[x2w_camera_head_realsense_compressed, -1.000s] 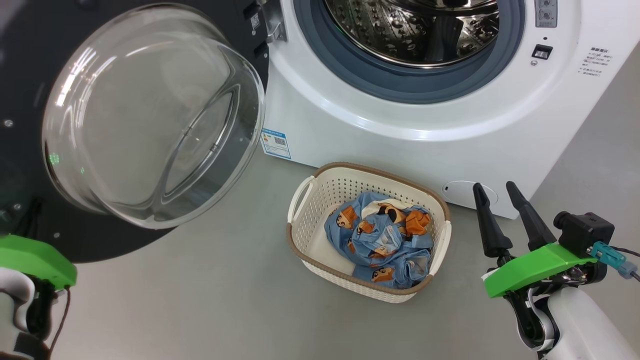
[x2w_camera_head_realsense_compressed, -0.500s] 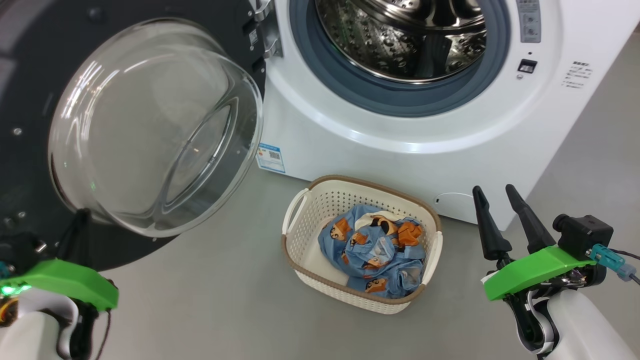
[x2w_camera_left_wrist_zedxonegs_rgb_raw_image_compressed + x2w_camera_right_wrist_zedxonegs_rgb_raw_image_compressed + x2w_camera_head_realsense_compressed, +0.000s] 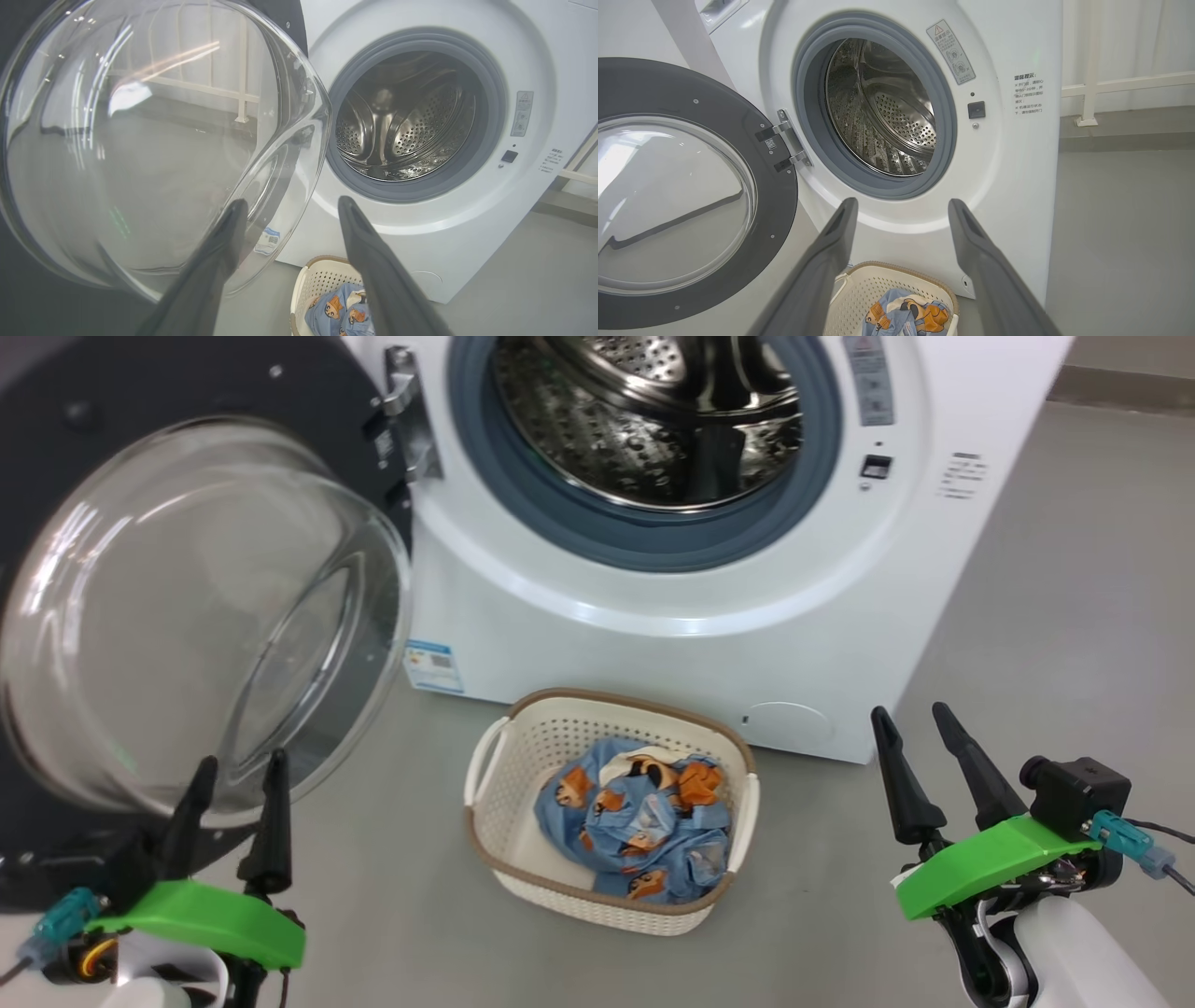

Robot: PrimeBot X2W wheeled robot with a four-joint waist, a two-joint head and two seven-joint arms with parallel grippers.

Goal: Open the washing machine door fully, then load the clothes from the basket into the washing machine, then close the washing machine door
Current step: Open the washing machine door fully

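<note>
Glossy black rim, bulging clear glass — the washing machine door [image 3: 56, 448] hangs wide open at left. Since 1 second ago the camera has turned and the left gripper [image 3: 242, 762] has moved right, before the glass, its 2 fingers [image 3: 269, 823] parted, empty; the right gripper [image 3: 906, 709] gapes too, holding nothing. Crumpled bear-print clothes [image 3: 635, 821] lie in the perforated cream basket [image 3: 519, 775] before the white washing machine [image 3: 579, 658], under its dimpled steel drum [image 3: 597, 439].

The left gripper [image 3: 242, 758] and right gripper [image 3: 906, 709] each have two long, tapering black fingers [image 3: 903, 793] on a bright green bracket [image 3: 980, 863] with a teal plug [image 3: 1116, 829], the right one also showing a black camera block [image 3: 1074, 791] above its glossy white forearm [image 3: 1074, 952].
</note>
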